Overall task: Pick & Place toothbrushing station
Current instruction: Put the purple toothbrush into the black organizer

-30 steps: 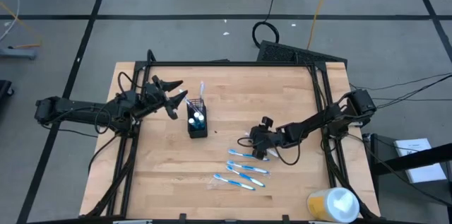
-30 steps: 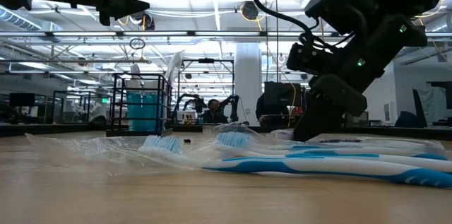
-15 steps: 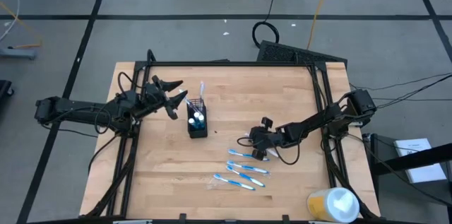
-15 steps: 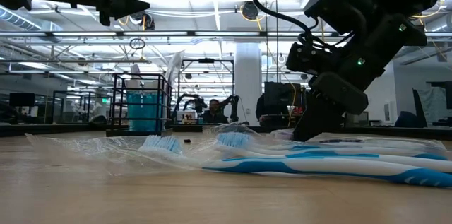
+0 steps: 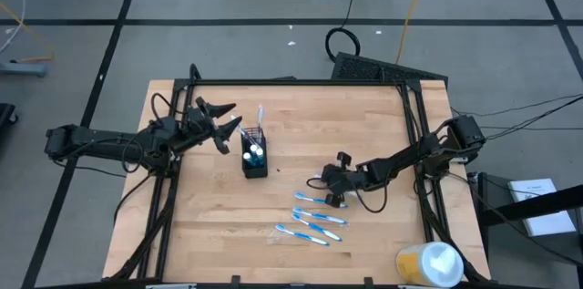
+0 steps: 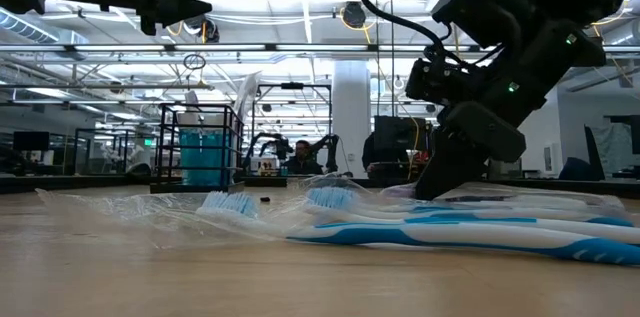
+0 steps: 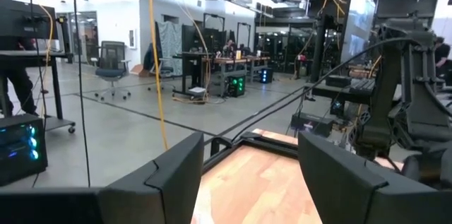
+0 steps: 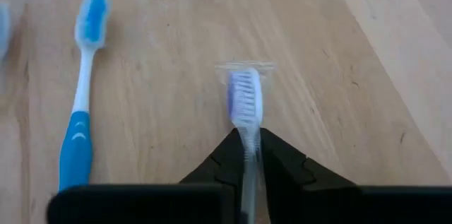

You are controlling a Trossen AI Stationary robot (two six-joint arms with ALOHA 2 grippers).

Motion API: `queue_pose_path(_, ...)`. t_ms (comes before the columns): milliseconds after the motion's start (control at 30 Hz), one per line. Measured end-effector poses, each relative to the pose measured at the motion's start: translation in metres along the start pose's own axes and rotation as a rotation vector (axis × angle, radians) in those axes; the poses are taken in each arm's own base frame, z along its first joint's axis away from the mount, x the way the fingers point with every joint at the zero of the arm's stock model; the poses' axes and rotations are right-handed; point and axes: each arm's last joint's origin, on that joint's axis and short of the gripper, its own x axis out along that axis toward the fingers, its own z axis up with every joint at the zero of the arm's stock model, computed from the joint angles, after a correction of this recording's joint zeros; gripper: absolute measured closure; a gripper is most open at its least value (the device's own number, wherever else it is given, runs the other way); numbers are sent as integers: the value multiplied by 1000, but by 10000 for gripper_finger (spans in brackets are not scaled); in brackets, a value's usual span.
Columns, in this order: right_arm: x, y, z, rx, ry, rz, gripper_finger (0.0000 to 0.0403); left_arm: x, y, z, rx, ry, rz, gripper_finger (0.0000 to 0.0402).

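Right gripper (image 8: 246,155) clamped on a wrapped toothbrush (image 8: 245,104) low over the wooden table (image 5: 383,116), mesh holder (image 5: 254,157) well apart beside the open, raised left gripper (image 5: 225,125), workshop room beyond

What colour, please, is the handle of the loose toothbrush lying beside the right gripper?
Blue and white; the toothbrush shows best in the right wrist view.
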Motion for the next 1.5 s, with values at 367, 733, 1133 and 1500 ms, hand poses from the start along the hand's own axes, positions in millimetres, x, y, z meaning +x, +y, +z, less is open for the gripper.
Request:
queue_pose_path(367,-18,-40,58,-152,-347,-19,391,0,0,-5,-9,45,0,167)
queue_pose_path(733,-29,-72,98,-198,-702,222,393,19,-13,-29,-71,146,-131,167)
queue_pose_path(1133,-51,-74,116,-191,-968,535,393,54,-36,-60,-57,40,-354,167)
queue_pose_path(1500,-52,-72,116,-200,-966,575,394,97,-70,-56,25,-14,-545,167)
